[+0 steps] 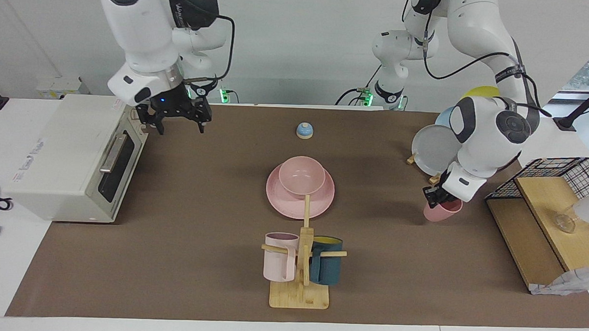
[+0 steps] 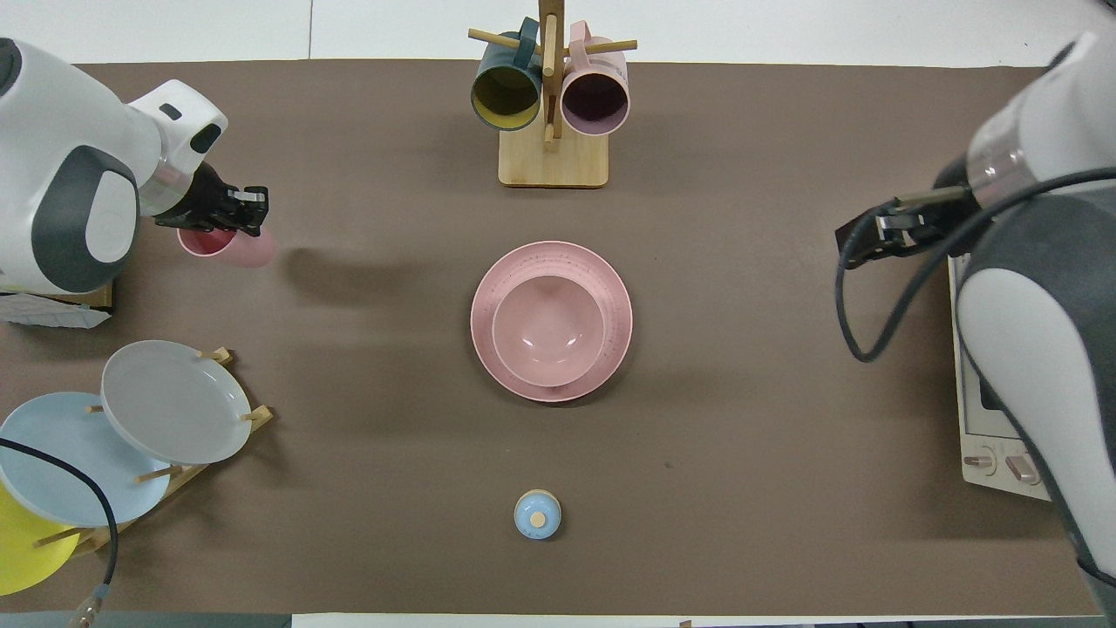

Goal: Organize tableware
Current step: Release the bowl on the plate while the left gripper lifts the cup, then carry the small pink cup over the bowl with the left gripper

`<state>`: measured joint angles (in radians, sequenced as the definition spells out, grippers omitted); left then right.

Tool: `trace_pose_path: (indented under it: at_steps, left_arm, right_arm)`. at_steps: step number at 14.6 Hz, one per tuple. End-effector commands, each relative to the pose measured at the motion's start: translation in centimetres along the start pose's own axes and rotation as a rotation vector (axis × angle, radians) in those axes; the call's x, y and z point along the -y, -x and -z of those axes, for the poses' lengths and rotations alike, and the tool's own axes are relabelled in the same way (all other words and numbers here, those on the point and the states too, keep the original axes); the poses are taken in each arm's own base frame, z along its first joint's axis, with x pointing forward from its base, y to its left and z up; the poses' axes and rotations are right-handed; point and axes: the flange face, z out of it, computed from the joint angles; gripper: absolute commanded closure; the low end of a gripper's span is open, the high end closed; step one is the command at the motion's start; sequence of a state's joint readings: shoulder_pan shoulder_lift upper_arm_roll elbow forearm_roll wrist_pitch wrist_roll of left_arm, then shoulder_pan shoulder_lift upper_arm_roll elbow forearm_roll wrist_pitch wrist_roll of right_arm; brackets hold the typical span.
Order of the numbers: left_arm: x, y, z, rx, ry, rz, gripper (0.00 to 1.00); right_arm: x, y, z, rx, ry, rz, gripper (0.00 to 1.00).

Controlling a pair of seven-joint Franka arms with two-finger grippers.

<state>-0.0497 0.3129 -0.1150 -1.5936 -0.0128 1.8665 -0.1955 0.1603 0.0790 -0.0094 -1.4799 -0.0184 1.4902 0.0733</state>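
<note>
I see the bowl sitting in the plate mid-tabletop. My left gripper clamps the tilted cup near the plate rack; my right gripper hangs spread wide by the toaster oven.

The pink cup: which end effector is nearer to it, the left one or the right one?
The left. The left end effector is at the pink cup, gripping its rim, at the left arm's end of the table. The right end effector hangs open beside the toaster oven, at the right arm's end.
</note>
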Motion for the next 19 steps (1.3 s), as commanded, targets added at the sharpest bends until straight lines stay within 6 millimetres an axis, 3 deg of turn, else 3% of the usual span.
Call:
trace_pose_path:
  at_steps: [1, 3, 5, 6, 7, 10, 13, 16, 19]
  left_arm:
    - [-6.1, -0.3, 6.6, 0.045, -0.027, 0.088, 1.0]
    - [-13.6, 0.6, 7.7, 0.064, -0.045, 0.165, 1.0]
    - [-20.8, 3.7, 7.9, 0.029, -0.038, 0.239, 1.0]
    - [-23.4, 5.1, 8.2, 0.014, -0.025, 0.232, 1.0]
    - [-25.6, 6.3, 7.7, 0.006, -0.015, 0.241, 1.0]
    - [-31.6, 9.4, 3.6, -0.027, 0.008, 0.316, 1.0]
    - [-32.5, 10.4, 1.2, -0.035, 0.0, 0.311, 1.0]
    - [-33.7, 12.0, -2.6, -0.04, -0.025, 0.31, 1.0]
    - [-34.7, 13.3, -4.6, -0.053, -0.01, 0.328, 1.0]
  right_arm:
    - [-1.8, 2.0, -2.4, 0.035, -0.017, 0.003, 0.0]
    - [-2.6, 2.3, -3.2, 0.028, -0.019, 0.012, 0.0]
    - [-6.0, 2.4, -3.2, 0.03, -0.008, 0.076, 0.0]
    - [-8.4, 2.6, -3.6, 0.035, -0.014, 0.037, 0.0]
    - [-9.4, 2.6, -3.7, 0.035, -0.014, 0.019, 0.0]
    - [-10.0, 2.3, -3.3, 0.025, 0.035, 0.025, 0.0]
    - [-9.6, 2.4, -3.4, 0.024, 0.04, 0.025, 0.0]
    - [-10.7, 2.2, -3.2, 0.01, 0.033, 0.004, 0.0]
    - [-10.9, 2.1, -3.0, 0.009, 0.032, 0.009, 0.0]
